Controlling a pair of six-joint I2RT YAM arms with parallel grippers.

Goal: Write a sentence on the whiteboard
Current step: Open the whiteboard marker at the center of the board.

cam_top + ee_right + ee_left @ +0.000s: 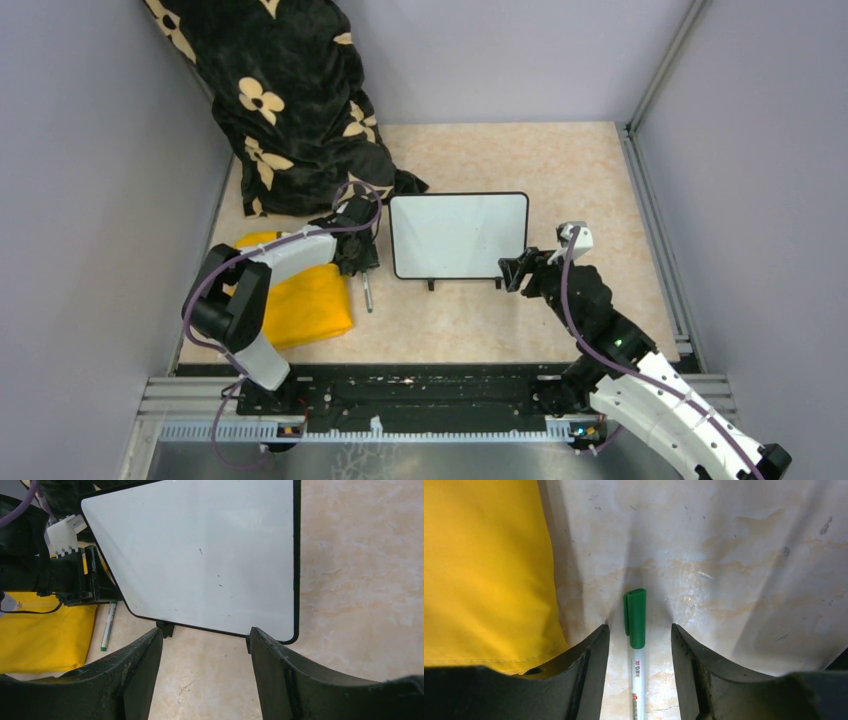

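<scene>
**Left jaws straddle pen beside whiteboard**

The whiteboard (459, 235) lies mid-worktop (600, 180), with the right jaws apart just near of its near-right corner. A yellow cloth (305, 305) lies to the left. Between the two lies a green-capped pen (636, 625), with the left jaws apart on either side of it, not touching.

A folded yellow cloth (305, 305) lies on the marbled tabletop (560, 160), near a heaped black flower-patterned fabric (285, 100).

Counted one whiteboard (459, 236), one green-capped marker (636, 622), one yellow cloth (305, 305) and one black flowered cloth (290, 110) at eleven o'clock.
</scene>
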